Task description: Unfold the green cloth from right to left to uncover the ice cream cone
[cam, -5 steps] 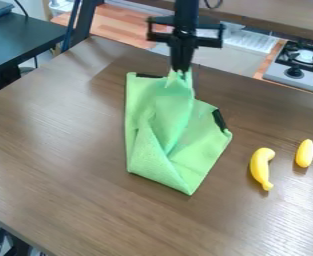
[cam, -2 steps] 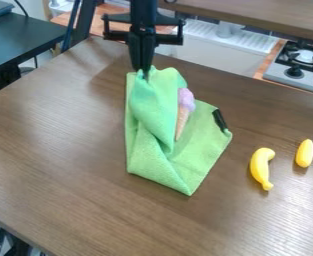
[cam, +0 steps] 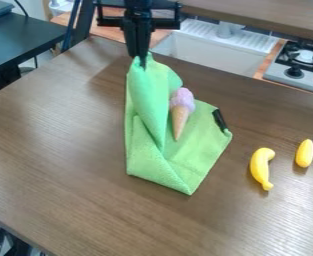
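A green cloth [cam: 185, 162] is spread, partly folded, on the surface [cam: 65, 165], towards its far edge. Its raised upper corner is pinched between the fingers of the gripper [cam: 143, 62], near that edge, while its lower point is rested on the wood. The cloth can be judged light and limp: it is drawn into a narrow peak at the grip and slack folds are formed below, so little stiffness is to be expected away from the held corner. No breakage need be feared, and a matt, fabric-like face should be gripped without much slipping. For a hold, the corner or a raised fold seems best suited; if a flat middle part were taken, the layers could be bunched together.

A toy ice-cream cone [cam: 181, 112] is laid on the cloth beside the raised fold, and could be tipped or dragged if the fabric were pulled sharply. It is probably firm and light, and would best be grasped across the cone below the rounded top. By the cloth's right edge a dark piece [cam: 219, 120] is seen; its nature cannot be told. Farther right, a toy banana [cam: 261, 167] and a yellow oblong object [cam: 305, 153] are placed apart from the cloth.
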### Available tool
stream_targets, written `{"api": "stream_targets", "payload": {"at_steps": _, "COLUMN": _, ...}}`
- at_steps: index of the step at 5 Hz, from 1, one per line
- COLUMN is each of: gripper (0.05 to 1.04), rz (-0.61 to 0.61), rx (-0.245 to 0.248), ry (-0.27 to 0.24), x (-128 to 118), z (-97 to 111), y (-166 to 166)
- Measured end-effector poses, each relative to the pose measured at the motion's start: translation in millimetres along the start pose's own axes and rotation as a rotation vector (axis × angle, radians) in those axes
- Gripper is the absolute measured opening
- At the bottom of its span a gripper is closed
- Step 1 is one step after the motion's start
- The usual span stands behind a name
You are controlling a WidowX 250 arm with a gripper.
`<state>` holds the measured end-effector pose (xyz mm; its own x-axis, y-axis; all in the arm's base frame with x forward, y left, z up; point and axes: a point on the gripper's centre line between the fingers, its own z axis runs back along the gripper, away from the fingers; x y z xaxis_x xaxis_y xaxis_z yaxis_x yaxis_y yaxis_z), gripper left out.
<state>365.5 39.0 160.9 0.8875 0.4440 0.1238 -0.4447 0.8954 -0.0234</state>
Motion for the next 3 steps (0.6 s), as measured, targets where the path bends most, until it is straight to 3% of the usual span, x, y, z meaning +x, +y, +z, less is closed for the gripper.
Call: {"api": "stream_targets", "payload": {"at_steps": 3, "gripper": 0.049, "rz": 0.026, "rx": -0.013, "ry": -0.035, "x": -1.8, "z": 32.9, "y": 16.3}}
